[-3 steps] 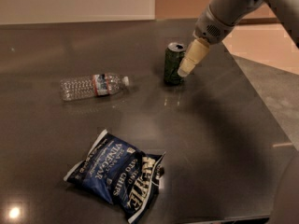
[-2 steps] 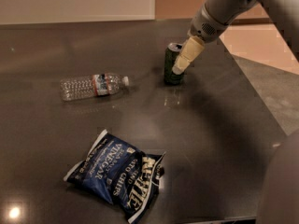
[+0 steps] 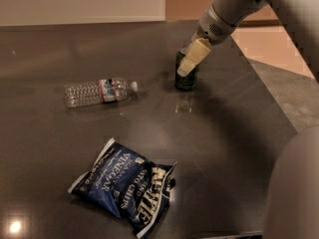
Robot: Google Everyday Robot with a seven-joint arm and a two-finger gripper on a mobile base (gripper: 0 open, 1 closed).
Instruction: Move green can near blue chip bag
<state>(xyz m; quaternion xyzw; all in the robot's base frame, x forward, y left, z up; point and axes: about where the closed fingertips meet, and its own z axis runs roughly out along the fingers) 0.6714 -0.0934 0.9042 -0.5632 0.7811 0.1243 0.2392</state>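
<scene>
The green can [image 3: 186, 82] stands upright on the dark table, a little right of centre. My gripper [image 3: 187, 66] reaches down from the upper right and is at the can's upper part, covering its top and right side. The can rests on the table. The blue chip bag [image 3: 122, 184] lies flat near the front edge, well in front of and to the left of the can, with white lettering facing up.
A clear plastic water bottle [image 3: 98, 91] lies on its side left of the can. The dark table [image 3: 234, 133] narrows toward its right edge. My pale arm body [image 3: 294, 188] fills the lower right corner.
My gripper has moved left and down, from the can's right side to over its top. The can, bottle and bag have stayed where they were.
</scene>
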